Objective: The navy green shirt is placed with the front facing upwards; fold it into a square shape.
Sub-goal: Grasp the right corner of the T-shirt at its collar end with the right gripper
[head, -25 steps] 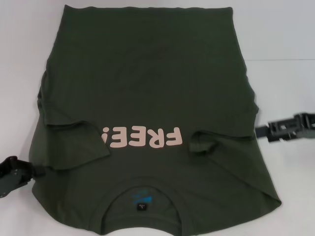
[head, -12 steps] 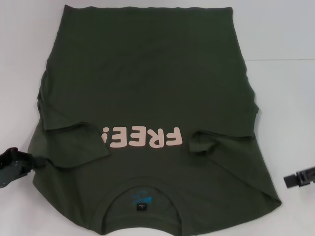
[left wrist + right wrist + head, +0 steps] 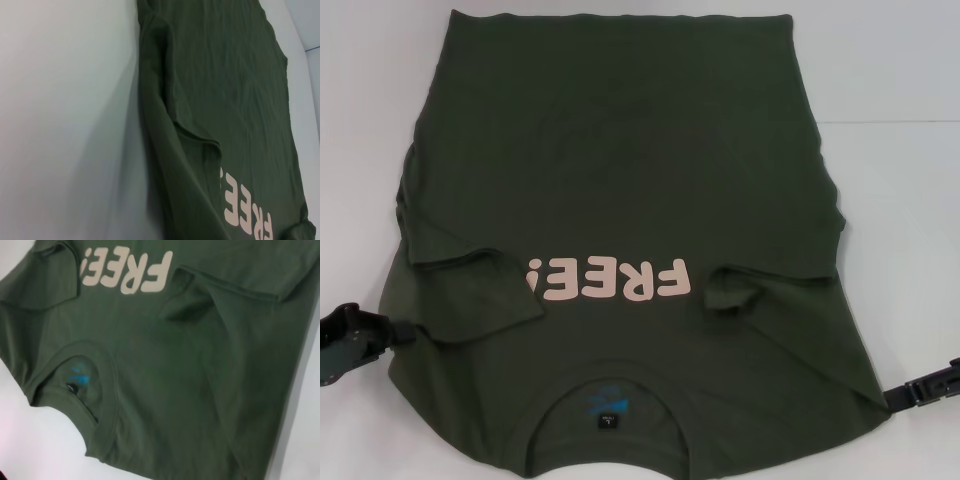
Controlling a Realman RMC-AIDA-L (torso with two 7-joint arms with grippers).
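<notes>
So the navy green shirt (image 3: 620, 200) was lying face-up on the white surface (image 3: 890, 120), collar end nearest the robot, hem at the far side. Both sleeves were already tucked in over the body, so the pink FREE! lettering (image 3: 610, 280) sat between the two folded sleeve edges. The neck label (image 3: 607, 408) showed inside the collar.

What changed in the last second: the right gripper (image 3: 920, 385) had been out beside the folded right sleeve, well up the shirt's side, then swung down toward the collar end. It ended up at the shirt's near right corner, just about touching the shoulder edge. The left gripper (image 3: 355, 335) barely shifted at all, staying at the left edge by the folded sleeve and shoulder. The shirt itself didn't move.

Fingers: the left ones were clenched on the cloth, but honestly couldn't tell for the right ones whether they were released or clenched, the head view only caught dark shapes at the cloth edge and the wrist views showed only fabric.

My read is the sleeve folds were done and both arms were lining up on the shoulder corners to carry the collar end toward the hem.
</notes>
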